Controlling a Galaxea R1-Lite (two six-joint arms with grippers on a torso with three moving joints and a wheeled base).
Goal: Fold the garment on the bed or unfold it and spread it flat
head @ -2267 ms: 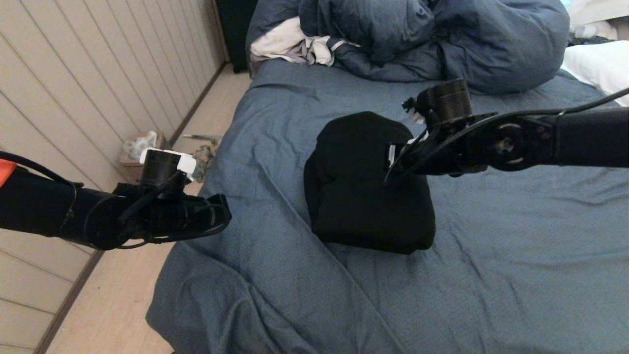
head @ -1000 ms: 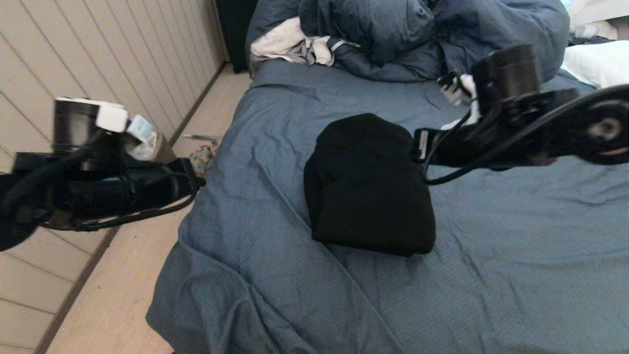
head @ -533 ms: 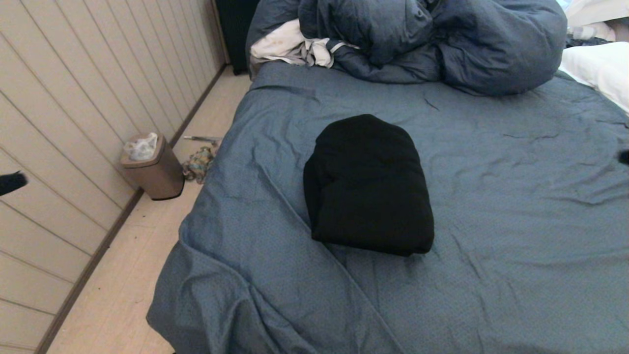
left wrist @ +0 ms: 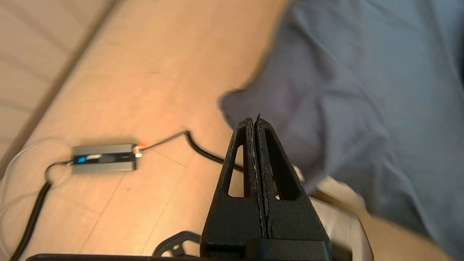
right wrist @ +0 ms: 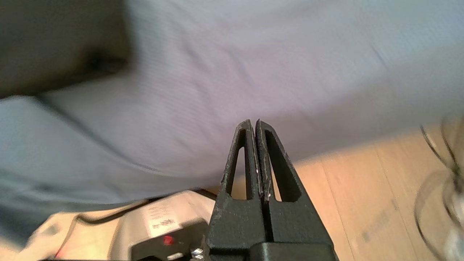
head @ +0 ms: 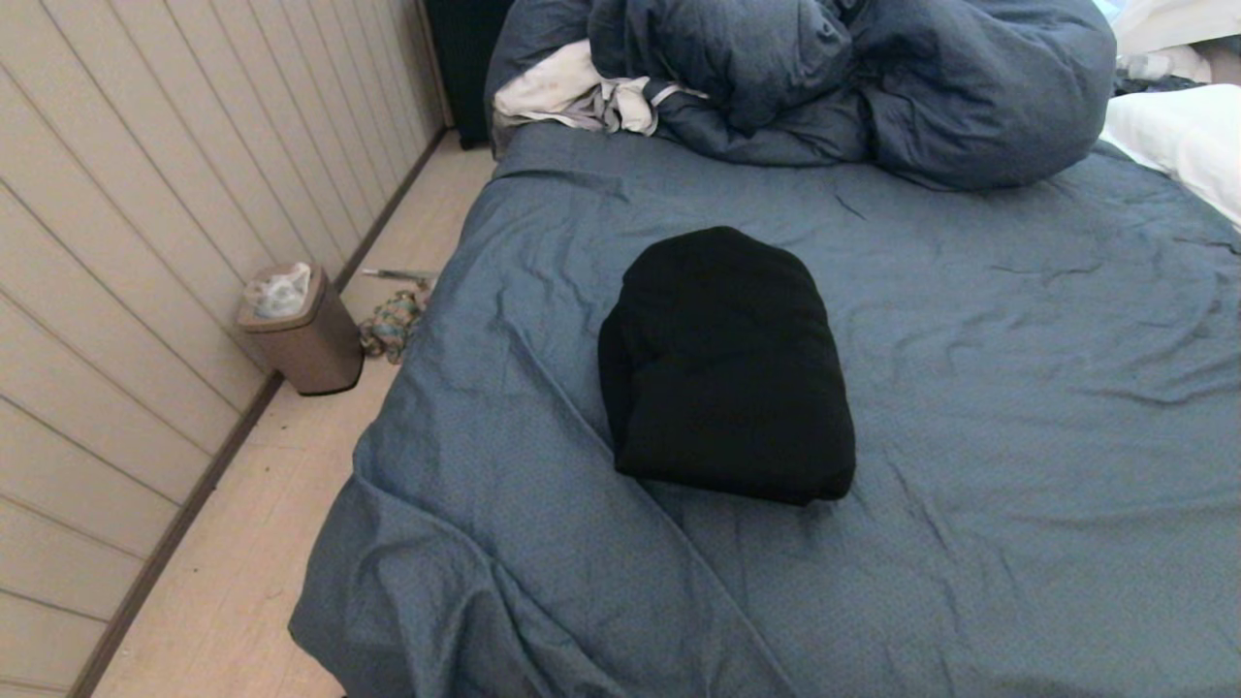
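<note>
The black garment [head: 729,368] lies folded into a compact rounded bundle in the middle of the bed [head: 1018,465], on its wrinkly blue-grey sheet. Neither arm shows in the head view. My left gripper [left wrist: 254,120] is shut on nothing, hanging over the wooden floor beside the sheet's hanging corner [left wrist: 348,94]. My right gripper [right wrist: 253,124] is also shut and empty, low beside the side of the bed [right wrist: 217,90] above the floor. The garment shows blurred at the top left of the right wrist view.
A puffy dark blue duvet [head: 853,78] and a white-grey cloth [head: 572,92] are heaped at the bed's far end. A small bin [head: 296,330] stands by the panelled wall. A grey box with cables [left wrist: 103,158] lies on the floor.
Both arms pulled back from the garment, rose outward and left the head view. The folded garment has stayed in place on the bed.
</note>
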